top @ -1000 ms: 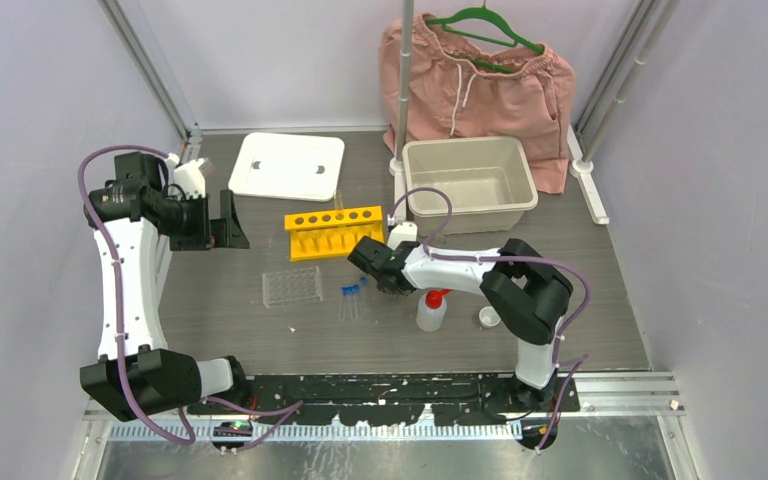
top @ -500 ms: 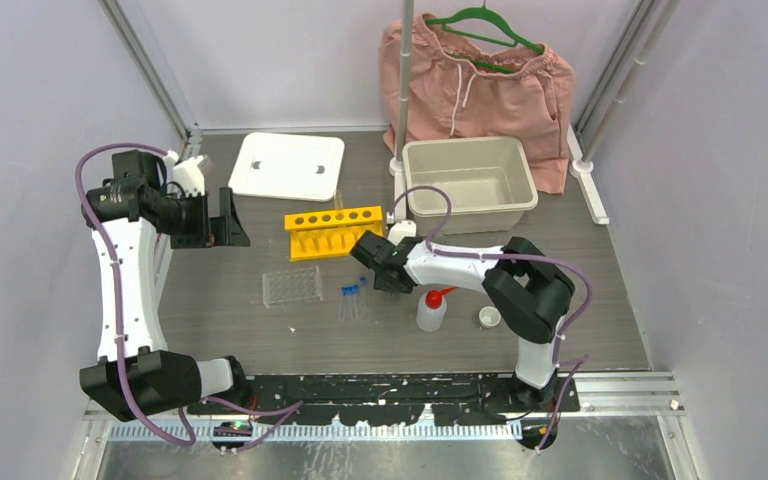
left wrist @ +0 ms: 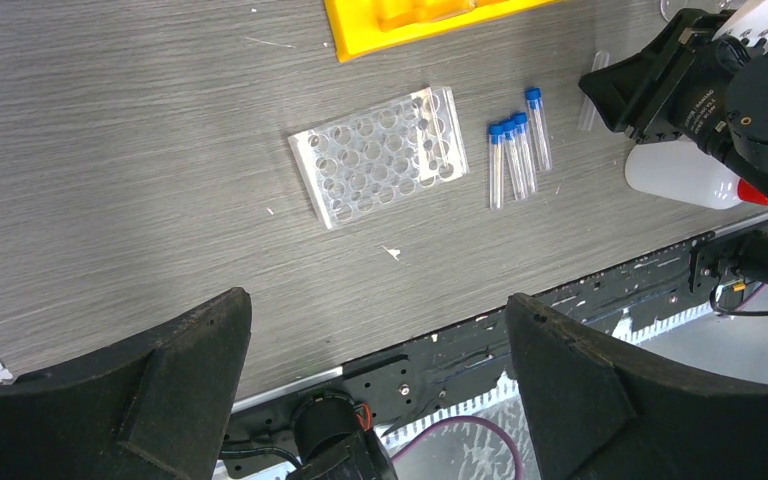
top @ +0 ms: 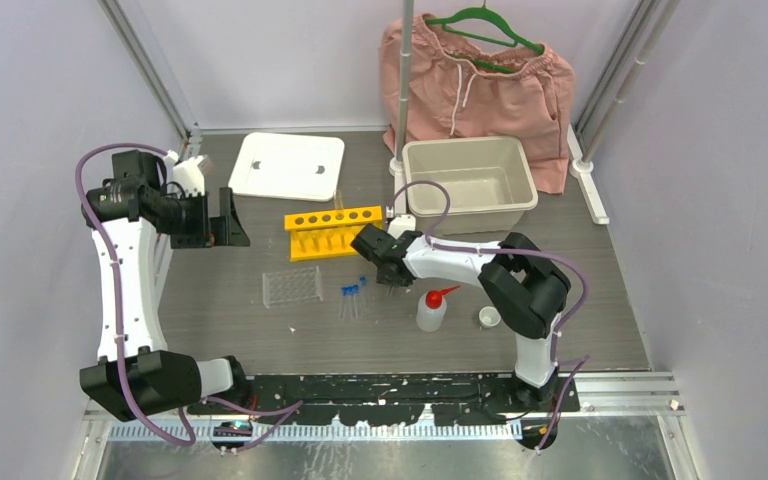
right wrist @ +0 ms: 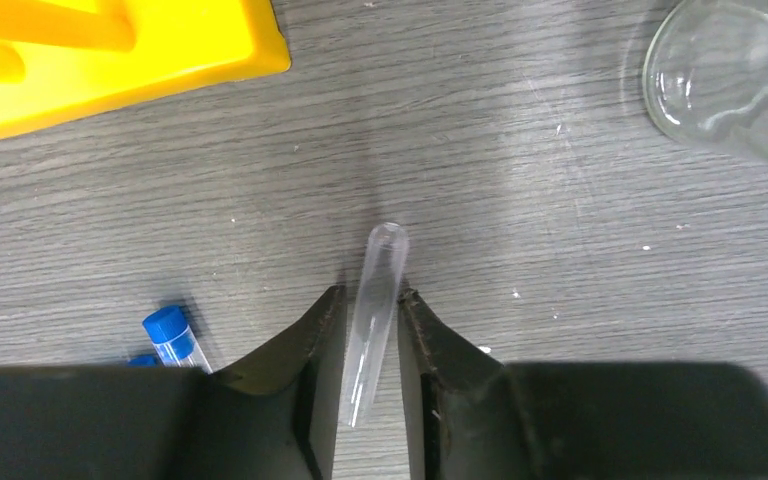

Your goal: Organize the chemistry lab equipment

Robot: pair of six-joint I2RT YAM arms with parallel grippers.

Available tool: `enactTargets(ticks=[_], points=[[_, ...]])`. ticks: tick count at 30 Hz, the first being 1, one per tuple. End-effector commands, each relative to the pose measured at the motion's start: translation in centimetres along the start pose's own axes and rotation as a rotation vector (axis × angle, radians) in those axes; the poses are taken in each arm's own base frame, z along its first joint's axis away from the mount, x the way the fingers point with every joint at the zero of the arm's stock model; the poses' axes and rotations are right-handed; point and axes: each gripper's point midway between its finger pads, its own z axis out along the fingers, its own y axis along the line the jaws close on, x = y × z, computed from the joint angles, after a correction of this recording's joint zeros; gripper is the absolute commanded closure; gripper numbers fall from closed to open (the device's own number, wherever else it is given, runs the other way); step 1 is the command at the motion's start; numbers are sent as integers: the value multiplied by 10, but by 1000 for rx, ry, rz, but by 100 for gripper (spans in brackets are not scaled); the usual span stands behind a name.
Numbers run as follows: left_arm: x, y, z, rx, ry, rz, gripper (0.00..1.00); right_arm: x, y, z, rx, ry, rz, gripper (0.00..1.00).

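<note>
A capless clear tube [right wrist: 378,270] lies on the table between the fingers of my right gripper [right wrist: 371,295], slanted, with thin gaps beside it; the jaws stand narrowly open around it. Seen from above, that gripper [top: 385,280] is low over the table, between the yellow rack [top: 333,230] and the white squeeze bottle [top: 431,310]. Four blue-capped tubes [top: 350,298] lie just left of it, next to the clear rack [top: 292,286]. A tiny white cup [top: 489,317] stands right of the bottle. My left gripper [left wrist: 377,300] is wide open and empty, held high at the far left.
A beige tub [top: 470,143] sits behind the right arm, a white lid [top: 287,165] at the back left. Pink shorts [top: 480,85] hang behind a metal pole [top: 400,100]. A clear glass beaker [right wrist: 725,75] stands ahead and to the right of my right gripper.
My right gripper has edged slightly toward the yellow rack, staying low over the clear tube. The left arm has not moved.
</note>
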Motion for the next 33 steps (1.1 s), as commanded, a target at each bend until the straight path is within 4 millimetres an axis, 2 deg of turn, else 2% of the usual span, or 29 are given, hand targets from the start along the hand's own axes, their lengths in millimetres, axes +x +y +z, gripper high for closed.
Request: enactTargets(ticks=[1,5,7,11,15,20,24,29,33], points=[[-10,-8,-10,23,-48,25,2,-13,7,-2,-4,-47,-3,73],[-10,-11,-10,42,-47,24,4,-16,13,-8,-28,-53,-3,84],[-9,-15,-10,59,-48,26,5,-24,19,-20,-61,-82,-6,89],[-6,-25,-13,114,-50,43,8,-49,41,-69,-212,-151,14,95],[-2,-37,-17,171,-56,69,11,-80,59,-133,-436,-239,86,99],[-1,-55,-21,265,-79,86,18,-103,85,-209,-742,-337,113,99],[-2,-76,-28,371,-98,90,22,-113,115,-266,-986,-377,119,99],[-6,-106,-41,515,-137,101,26,-123,153,-315,-1189,-383,146,99],[-6,-128,-52,617,-165,106,29,-128,177,-338,-1249,-401,139,99]])
